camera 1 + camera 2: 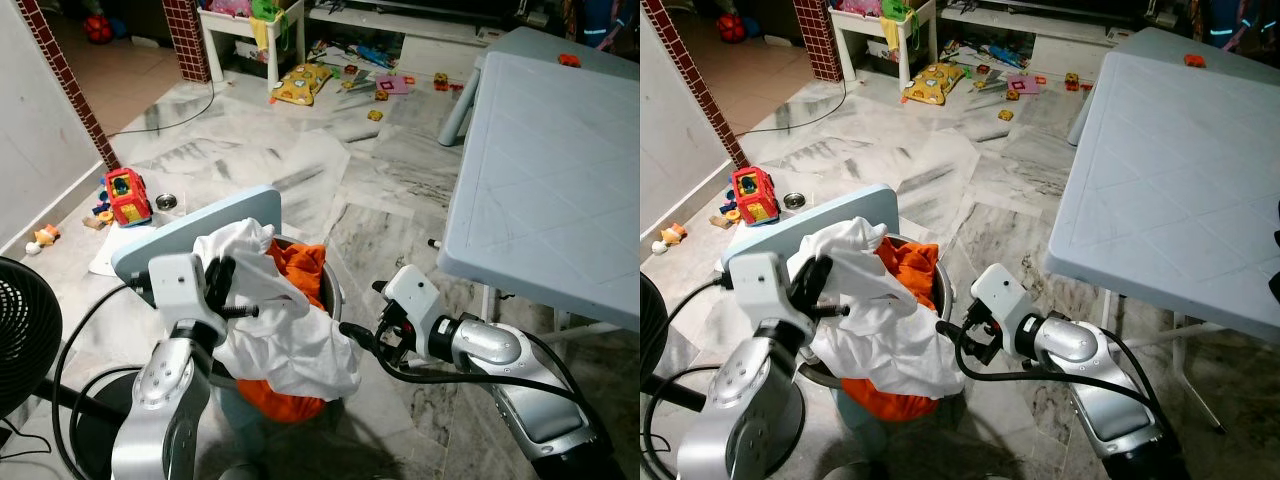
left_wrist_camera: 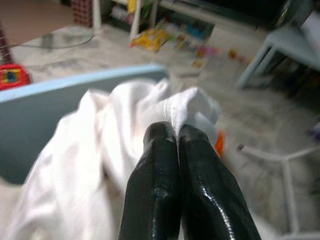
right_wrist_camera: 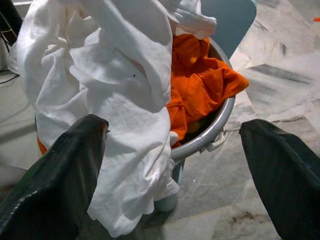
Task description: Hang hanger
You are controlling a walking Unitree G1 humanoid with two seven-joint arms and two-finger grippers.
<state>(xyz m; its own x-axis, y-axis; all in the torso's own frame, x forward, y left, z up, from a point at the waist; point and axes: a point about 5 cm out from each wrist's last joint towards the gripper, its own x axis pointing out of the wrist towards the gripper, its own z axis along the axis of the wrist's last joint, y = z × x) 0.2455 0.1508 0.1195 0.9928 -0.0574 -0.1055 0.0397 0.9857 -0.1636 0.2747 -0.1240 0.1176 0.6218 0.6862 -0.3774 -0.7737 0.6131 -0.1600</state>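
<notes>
left hand [image 2: 177, 131] clenched on white shirt [image 1: 290, 320], still draped over basin [image 3: 220, 125] | right hand [image 1: 362, 340] released beside, ready to help

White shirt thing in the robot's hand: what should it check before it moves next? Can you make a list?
1. Left gripper shut on the white garment: ok, the fingers pinch a fold of the cloth.
2. Right gripper ready to help: ok, fingers wide open, facing the garment.
3. Garment free of the metal basin: not ok, it drapes over the rim and the orange cloth.
4. Orange cloth staying in the basin: cannot tell, it may be caught under the white one.
5. Hanger at hand: cannot tell.
6. Room beside the blue table: ok, it stands apart from the right arm.
</notes>
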